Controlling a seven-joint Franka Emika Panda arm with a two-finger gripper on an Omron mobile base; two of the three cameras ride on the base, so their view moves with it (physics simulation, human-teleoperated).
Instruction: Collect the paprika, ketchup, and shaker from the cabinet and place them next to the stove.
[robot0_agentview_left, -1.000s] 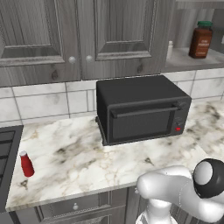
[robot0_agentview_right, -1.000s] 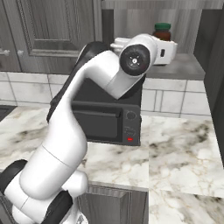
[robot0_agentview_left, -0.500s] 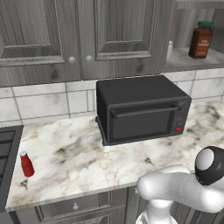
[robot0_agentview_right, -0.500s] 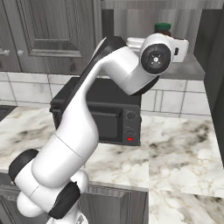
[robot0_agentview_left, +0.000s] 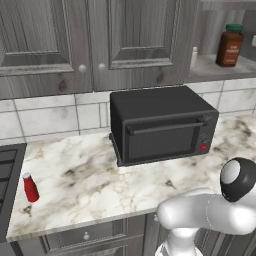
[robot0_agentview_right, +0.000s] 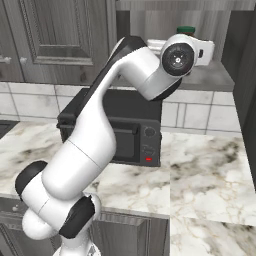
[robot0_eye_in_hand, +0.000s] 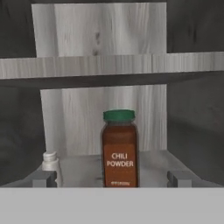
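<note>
The paprika (robot0_eye_in_hand: 119, 148), a brown jar with a green lid, stands upright on the cabinet shelf (robot0_eye_in_hand: 83, 166), straight ahead of my open gripper (robot0_eye_in_hand: 112, 179). Its fingertips (robot0_eye_in_hand: 43, 178) are still short of the jar. The small white shaker (robot0_eye_in_hand: 50, 165) stands on the shelf to the jar's left. From the left base view the paprika (robot0_agentview_left: 229, 46) and shaker (robot0_agentview_left: 194, 57) sit in the open cabinet (robot0_agentview_left: 215, 67) at the upper right. The red ketchup (robot0_agentview_left: 30, 187) stands on the counter beside the stove (robot0_agentview_left: 6, 175). In the right base view only the green lid of the paprika (robot0_agentview_right: 186, 30) shows above my hand.
A black toaster oven (robot0_agentview_left: 160, 125) sits on the marble counter (robot0_agentview_left: 85, 180) under the closed panelled doors (robot0_agentview_left: 135, 40), just below and left of the cabinet. The cabinet's side walls and an upper shelf board (robot0_eye_in_hand: 109, 65) frame the jar closely.
My arm has risen and the hand has swung right, up to the cabinet shelf in front of the paprika. The jaws stayed open. Ketchup, paprika and shaker have not moved.
</note>
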